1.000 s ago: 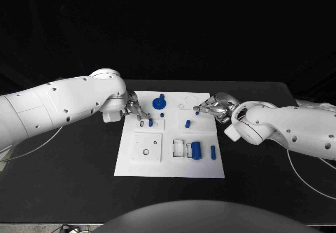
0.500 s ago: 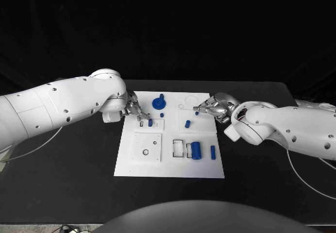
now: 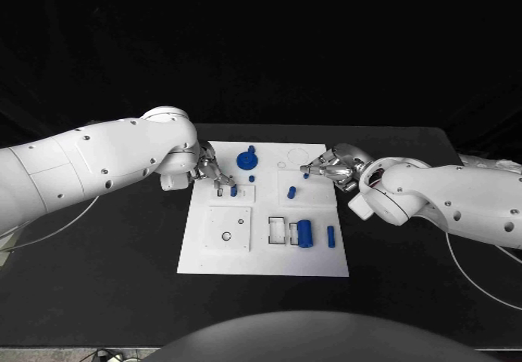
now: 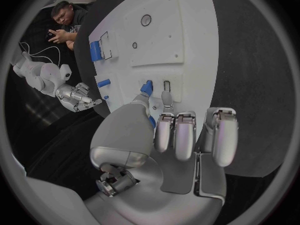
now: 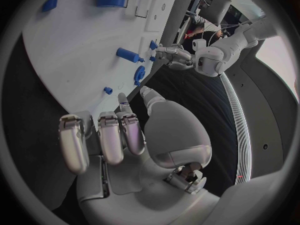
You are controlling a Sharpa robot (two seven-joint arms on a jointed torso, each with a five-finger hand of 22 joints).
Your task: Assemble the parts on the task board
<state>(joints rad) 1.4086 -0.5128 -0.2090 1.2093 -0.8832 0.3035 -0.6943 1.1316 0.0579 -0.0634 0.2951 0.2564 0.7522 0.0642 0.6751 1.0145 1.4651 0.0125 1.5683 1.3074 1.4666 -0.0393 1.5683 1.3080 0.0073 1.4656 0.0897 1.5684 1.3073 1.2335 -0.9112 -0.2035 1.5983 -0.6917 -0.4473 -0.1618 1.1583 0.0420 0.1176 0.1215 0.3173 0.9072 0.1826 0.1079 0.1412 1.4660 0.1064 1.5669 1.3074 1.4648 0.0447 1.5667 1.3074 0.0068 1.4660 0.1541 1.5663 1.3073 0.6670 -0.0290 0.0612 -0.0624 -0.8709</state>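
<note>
Head view: white board [image 3: 218,253] lies mid tabletop [image 3: 98,286]. Left hand [image 3: 210,170] sits at the board's far left edge, close to a small blue peg [image 3: 234,191] standing in a slot there. Right hand [image 3: 330,166] hovers over the board's far right edge; whether it holds anything, cannot tell. Blue gear [image 3: 248,160] near the board's far edge, blue cylinder [image 3: 305,233] toward its near right.

Left wrist view: left hand [image 4: 164,135] fingertips are near the blue peg [image 4: 147,87] on the board [image 4: 200,45].

Right wrist view: right hand [image 5: 128,130], fingers curled together above the board [image 5: 69,50] edge, just beside a small blue stud [image 5: 108,90].
</note>
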